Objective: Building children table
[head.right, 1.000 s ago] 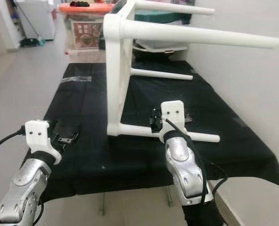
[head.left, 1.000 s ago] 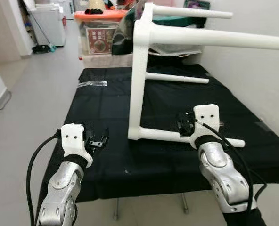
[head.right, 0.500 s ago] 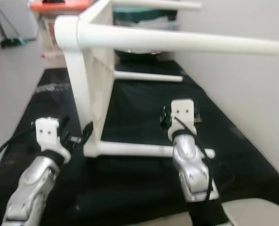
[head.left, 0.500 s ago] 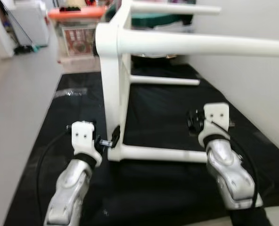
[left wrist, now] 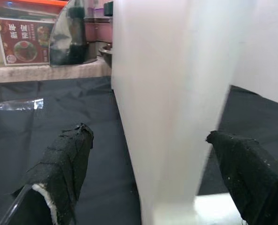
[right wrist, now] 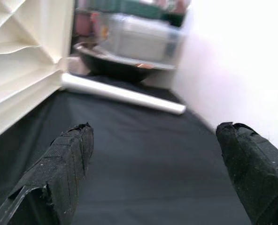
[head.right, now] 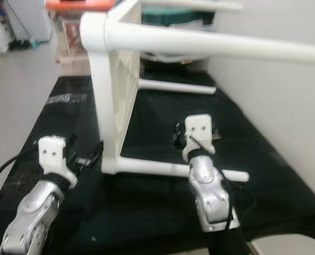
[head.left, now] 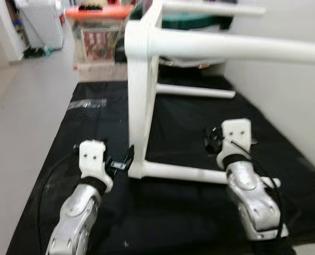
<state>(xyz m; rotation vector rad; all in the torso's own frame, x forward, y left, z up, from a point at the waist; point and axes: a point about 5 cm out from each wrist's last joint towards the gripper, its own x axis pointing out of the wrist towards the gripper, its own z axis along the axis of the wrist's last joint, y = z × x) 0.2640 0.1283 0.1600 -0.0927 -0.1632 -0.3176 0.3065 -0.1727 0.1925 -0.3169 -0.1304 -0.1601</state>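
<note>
White table (head.left: 141, 95) edge sits just ahead of left gripper (head.left: 123, 161) fingers — untouched.

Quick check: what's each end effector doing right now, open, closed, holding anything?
Left end effector: open, fingers short of the white table edge, not clamped.
Right end effector: open, holding nothing, over the black cloth.

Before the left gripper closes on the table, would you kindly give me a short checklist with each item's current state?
1. Left gripper open: ok.
2. White table edge between the left fingers: not yet.
3. Fingers touching the table: cannot tell.
4. Right gripper open and holding nothing: ok.
5. Table lying on its side on the black cloth, legs toward the wall: ok.
</note>
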